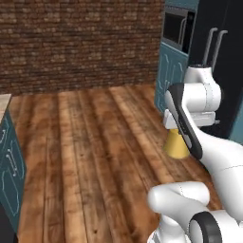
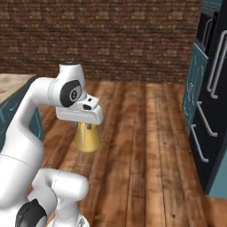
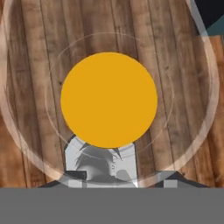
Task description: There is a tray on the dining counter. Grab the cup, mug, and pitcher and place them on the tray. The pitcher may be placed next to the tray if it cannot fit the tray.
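Carry step: tool [image 2: 86, 126] clamped on pitcher [image 2: 88, 138] neck, pitcher hanging mid-air over wood floor [image 2: 146, 150], w/ tray & table out of sight; next needs driving to tray, lowering upright.

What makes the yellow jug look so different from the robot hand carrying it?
The pitcher is see-through glass with orange-yellow liquid; the end effector is solid white with dark finger tips.
The pitcher is a cone that widens downward; the end effector is a flat, blocky piece.
The pitcher hangs underneath; the end effector sits above, closed around its narrow top.
Both are up in the air, over the wooden floor.
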